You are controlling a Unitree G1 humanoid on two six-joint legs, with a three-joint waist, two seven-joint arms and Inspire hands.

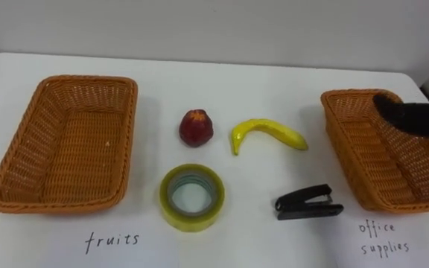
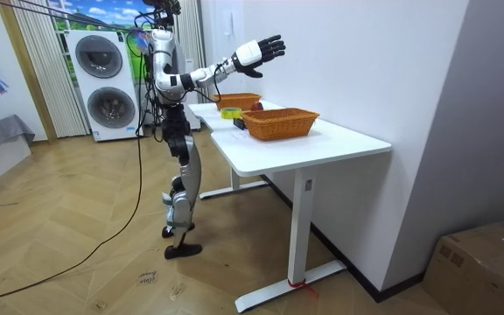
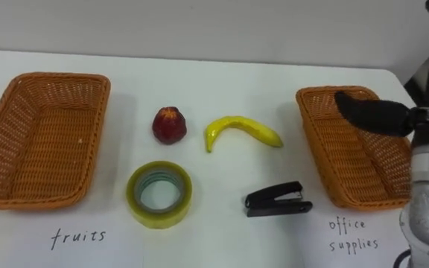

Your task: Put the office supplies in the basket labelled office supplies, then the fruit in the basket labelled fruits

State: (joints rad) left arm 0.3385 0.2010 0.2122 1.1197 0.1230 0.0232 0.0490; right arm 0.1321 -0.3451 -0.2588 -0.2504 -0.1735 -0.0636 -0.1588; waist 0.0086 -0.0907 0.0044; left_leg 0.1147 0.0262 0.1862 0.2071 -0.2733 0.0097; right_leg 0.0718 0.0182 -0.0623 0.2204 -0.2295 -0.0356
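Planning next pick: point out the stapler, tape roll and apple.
stapler (image 1: 308, 202), left eye view, its middle.
tape roll (image 1: 192, 219), left eye view, front wall.
apple (image 1: 196, 127), left eye view, its middle.

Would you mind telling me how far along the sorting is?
Nothing is sorted yet: the fruits basket and the office supplies basket are empty. The right hand hangs open above the latter, holding nothing. Left to do: apple and banana into the fruits basket, tape roll and stapler into the other.

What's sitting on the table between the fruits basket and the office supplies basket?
Four things, in the left eye view: a red apple and a banana farther back, a tape roll and a black stapler nearer.
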